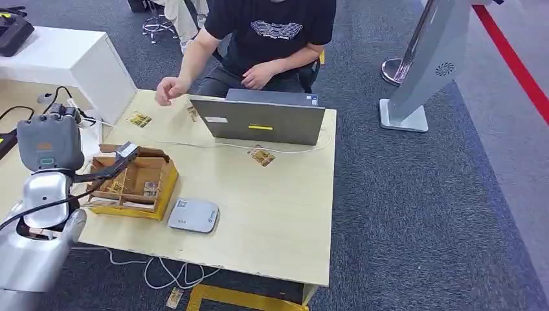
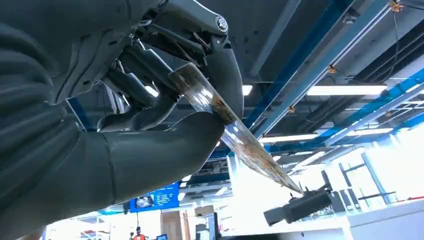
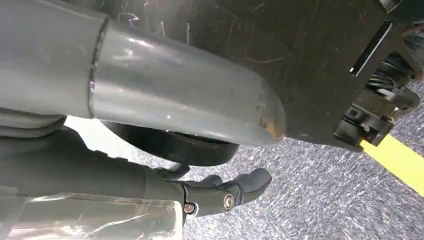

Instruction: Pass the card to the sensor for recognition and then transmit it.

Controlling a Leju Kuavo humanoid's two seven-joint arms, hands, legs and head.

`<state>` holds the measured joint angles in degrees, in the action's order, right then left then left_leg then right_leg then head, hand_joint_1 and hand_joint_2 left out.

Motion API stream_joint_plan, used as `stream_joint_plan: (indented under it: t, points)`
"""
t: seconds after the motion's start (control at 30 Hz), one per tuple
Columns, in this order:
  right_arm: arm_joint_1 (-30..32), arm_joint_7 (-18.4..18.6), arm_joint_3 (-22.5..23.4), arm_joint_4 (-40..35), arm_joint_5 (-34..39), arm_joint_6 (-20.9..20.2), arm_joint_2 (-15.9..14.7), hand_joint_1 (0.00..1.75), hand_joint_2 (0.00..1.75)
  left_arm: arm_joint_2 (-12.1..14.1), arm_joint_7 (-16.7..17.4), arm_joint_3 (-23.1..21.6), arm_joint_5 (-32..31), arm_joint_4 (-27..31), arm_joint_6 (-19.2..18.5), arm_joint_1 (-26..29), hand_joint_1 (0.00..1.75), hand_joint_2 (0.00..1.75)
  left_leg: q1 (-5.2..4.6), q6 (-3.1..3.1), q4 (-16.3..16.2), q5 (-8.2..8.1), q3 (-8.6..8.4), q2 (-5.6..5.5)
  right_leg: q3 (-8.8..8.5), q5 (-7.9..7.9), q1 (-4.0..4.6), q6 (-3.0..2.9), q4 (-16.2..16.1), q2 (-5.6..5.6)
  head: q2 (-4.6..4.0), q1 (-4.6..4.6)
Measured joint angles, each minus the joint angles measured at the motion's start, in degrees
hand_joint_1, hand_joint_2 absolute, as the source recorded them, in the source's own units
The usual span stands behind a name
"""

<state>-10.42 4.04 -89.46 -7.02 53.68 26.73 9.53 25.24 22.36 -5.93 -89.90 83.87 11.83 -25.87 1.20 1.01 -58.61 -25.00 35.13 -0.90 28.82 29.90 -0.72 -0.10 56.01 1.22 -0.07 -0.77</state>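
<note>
My left hand (image 1: pixel 107 173) is raised to the left of the cardboard box (image 1: pixel 166 178) at the table's left side. In the left wrist view the thumb (image 2: pixel 165 150) and the dark fingers (image 2: pixel 150 75) pinch a clear, brown-printed card (image 2: pixel 235 135), seen edge-on. In the head view the card (image 1: pixel 127 150) is hidden behind the hand. The flat grey-white sensor (image 1: pixel 193 215) lies on the table just right of the box, apart from the hand. My right hand (image 3: pixel 225 192) hangs over the grey carpet with fingers loosely extended and nothing in it.
A person sits behind the table, one hand (image 1: pixel 169 88) over its far edge. A grey laptop (image 1: pixel 259 120) stands at the back. Loose cards (image 1: pixel 139 119) (image 1: pixel 261 155) lie on the tabletop. A white cabinet (image 1: pixel 71 61) stands left, a grey stand (image 1: pixel 427 58) right.
</note>
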Motion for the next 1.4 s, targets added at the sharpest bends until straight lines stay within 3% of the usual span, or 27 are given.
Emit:
stream_joint_plan:
  t: [0.37,0.97,1.0,1.03,1.4]
  points:
    - [0.0,0.0,0.0,0.02,0.0,0.0,0.0,0.0,0.0,-1.16,0.59,-2.44,0.0,-7.44,-1.95,-6.92,1.75,1.75,0.0,0.0,-0.01,0.0,0.01,0.08,-0.02,-0.04,0.0,0.02,0.0,0.11,0.0,0.02]
    - [0.0,-0.81,0.0,0.07,0.04,0.0,0.0,0.0,0.0,-3.06,1.14,-3.1,0.0,-9.67,-3.69,-7.92,1.75,1.75,0.0,0.0,-0.01,0.0,0.04,0.09,0.0,-0.04,0.0,0.02,0.0,0.12,0.0,0.02]
    - [0.0,-0.85,0.0,0.07,0.04,0.0,0.0,0.0,0.0,-3.1,1.16,-3.12,0.0,-9.67,-3.8,-7.92,0.72,1.75,0.0,0.0,-0.01,0.0,0.05,0.09,0.0,-0.04,0.0,0.02,0.0,0.12,0.0,0.02]
    - [0.0,-0.87,0.0,0.09,0.02,0.0,0.0,0.0,0.0,-3.15,1.23,-3.14,0.0,-9.67,-3.96,-7.92,0.0,1.75,0.0,0.0,-0.01,0.0,0.05,0.09,0.0,-0.04,0.0,0.02,0.0,0.12,0.0,0.0]
    - [0.01,-1.14,0.0,0.2,-0.11,0.0,0.0,0.0,0.0,-4.11,1.1,-3.14,-0.02,-9.64,-4.7,-7.57,0.0,1.75,0.0,0.0,-0.01,0.0,0.05,0.08,0.0,-0.04,0.0,0.02,0.01,0.11,0.0,0.02]
